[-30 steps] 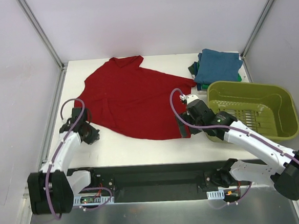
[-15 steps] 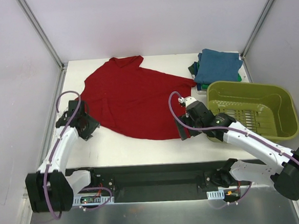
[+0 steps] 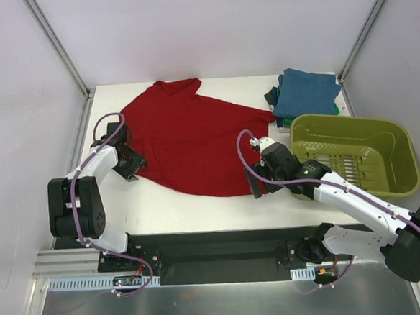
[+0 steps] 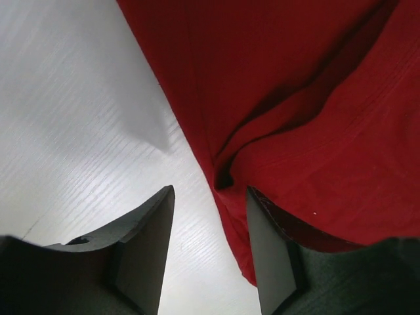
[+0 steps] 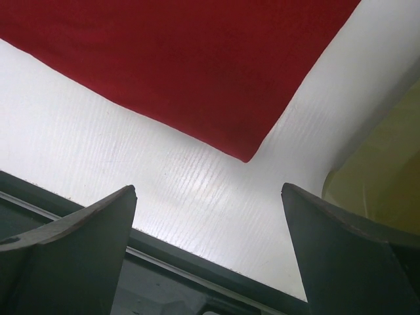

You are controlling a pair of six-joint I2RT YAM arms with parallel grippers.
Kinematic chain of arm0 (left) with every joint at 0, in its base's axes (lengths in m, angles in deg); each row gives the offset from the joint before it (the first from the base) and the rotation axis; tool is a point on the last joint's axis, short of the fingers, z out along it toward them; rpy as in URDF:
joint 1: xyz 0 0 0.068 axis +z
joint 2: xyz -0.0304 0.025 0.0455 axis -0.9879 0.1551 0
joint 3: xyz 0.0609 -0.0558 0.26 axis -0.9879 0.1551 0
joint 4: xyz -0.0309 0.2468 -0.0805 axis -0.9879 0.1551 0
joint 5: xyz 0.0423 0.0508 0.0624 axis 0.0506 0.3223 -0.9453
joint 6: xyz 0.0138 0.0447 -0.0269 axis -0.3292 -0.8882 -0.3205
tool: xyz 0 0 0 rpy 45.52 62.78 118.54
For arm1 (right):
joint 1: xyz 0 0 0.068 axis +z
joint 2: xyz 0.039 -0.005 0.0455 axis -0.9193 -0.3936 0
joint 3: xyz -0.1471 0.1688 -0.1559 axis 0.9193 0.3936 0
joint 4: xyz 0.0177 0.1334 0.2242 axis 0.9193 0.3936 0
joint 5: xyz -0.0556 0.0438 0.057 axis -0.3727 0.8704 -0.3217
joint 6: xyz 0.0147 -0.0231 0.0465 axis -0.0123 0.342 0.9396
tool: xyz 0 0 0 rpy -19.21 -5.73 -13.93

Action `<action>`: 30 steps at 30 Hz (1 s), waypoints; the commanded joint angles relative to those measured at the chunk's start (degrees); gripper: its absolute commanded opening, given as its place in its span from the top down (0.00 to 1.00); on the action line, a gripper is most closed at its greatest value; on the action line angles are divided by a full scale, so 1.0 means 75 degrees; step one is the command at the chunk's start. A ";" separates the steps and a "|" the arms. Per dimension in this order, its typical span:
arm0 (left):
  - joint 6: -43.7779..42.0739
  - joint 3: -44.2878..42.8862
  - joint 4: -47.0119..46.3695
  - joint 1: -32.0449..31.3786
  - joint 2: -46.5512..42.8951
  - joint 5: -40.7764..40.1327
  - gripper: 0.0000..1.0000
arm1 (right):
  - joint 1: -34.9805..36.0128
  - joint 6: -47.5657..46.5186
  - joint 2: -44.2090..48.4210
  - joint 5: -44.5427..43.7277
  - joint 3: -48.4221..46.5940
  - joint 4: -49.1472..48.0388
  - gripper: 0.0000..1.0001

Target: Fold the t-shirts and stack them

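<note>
A dark red t-shirt [image 3: 194, 140] lies spread flat on the white table [image 3: 170, 203]. My left gripper [image 3: 130, 165] is at the shirt's left edge, open. In the left wrist view the shirt's hem [image 4: 236, 216] runs between the fingers of the left gripper [image 4: 210, 190], against the right one, with bare table beside it. My right gripper [image 3: 258, 188] hovers wide open just off the shirt's near right corner [image 5: 246, 156], and the right wrist view shows nothing between the fingers of the right gripper [image 5: 209, 187]. Teal-blue and green folded t-shirts [image 3: 305, 93] are stacked at the back right.
An olive-green plastic basket [image 3: 357, 151] stands on the right, close beside my right arm; its wall [image 5: 384, 177] shows at the right of the right wrist view. The table's dark front rail [image 5: 197, 275] lies in front of the right gripper. Frame posts rise at both back corners.
My left gripper has opened and swung from the bare table at the front left up to the shirt's left edge. The right gripper has shifted slightly toward the front.
</note>
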 commanded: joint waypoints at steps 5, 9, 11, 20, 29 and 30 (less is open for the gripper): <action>-0.0159 -0.0511 -0.0274 0.0016 0.0604 0.0364 0.62 | -0.0044 -0.0078 0.0032 0.0268 0.0028 -0.0280 0.03; -0.0194 -0.0523 -0.0285 0.0016 0.0629 0.0423 0.86 | -0.0032 -0.0066 -0.0050 0.0245 0.0004 -0.0257 0.03; -0.0217 -0.0499 -0.0274 0.0016 0.0582 0.0458 0.96 | -0.0032 -0.0066 -0.0062 0.0245 0.0016 -0.0268 0.03; -0.0276 0.0296 -0.0285 0.0016 -0.0460 0.0797 1.00 | -0.0033 -0.0055 -0.0133 0.0350 0.0028 -0.0292 0.03; 0.0414 0.2721 0.0264 0.0016 -0.2943 0.1196 1.00 | -0.0021 -0.0055 -0.0226 0.0749 0.0156 -0.0491 0.03; 0.0543 0.3106 0.0358 0.0016 -0.3468 0.1243 1.00 | -0.0032 -0.0043 -0.0261 0.0784 0.0157 -0.0514 0.03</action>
